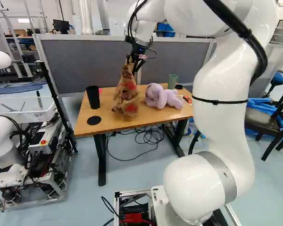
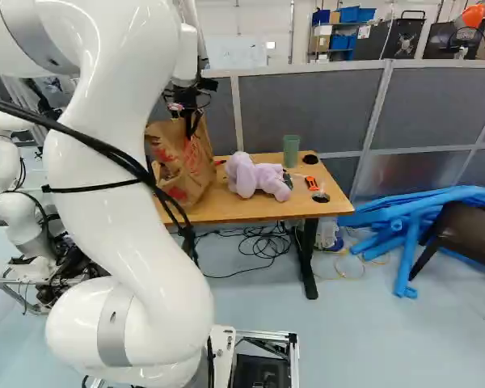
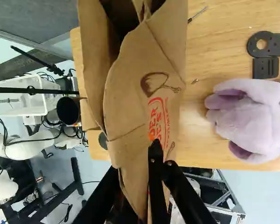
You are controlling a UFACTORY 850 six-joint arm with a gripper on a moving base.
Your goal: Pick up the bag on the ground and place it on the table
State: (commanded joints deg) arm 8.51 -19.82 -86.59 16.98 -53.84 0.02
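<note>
In the left base view my gripper (image 1: pixel 137 63) is above the wooden table (image 1: pixel 105 120), at the crumpled top of the brown paper bag (image 1: pixel 127 93). The bag stands upright below it, over the tabletop; whether its bottom touches the wood I cannot tell. From the right base view, the bag (image 2: pixel 180 166) is partly behind my arm. In the wrist view the black fingers of the gripper (image 3: pixel 162 162) are closed together on the folded paper of the bag (image 3: pixel 140 88), which spreads out ahead of them and hides part of the tabletop.
Right of the bag lies a purple plush toy (image 1: pixel 163 96), with a green cup (image 1: pixel 172 81) behind it. A black cup (image 1: pixel 93 97) stands to its left. Grey partitions (image 2: pixel 315 113) rise behind the table. Another robot (image 1: pixel 19 155) is at the left. Cables (image 1: pixel 148 136) lie underneath.
</note>
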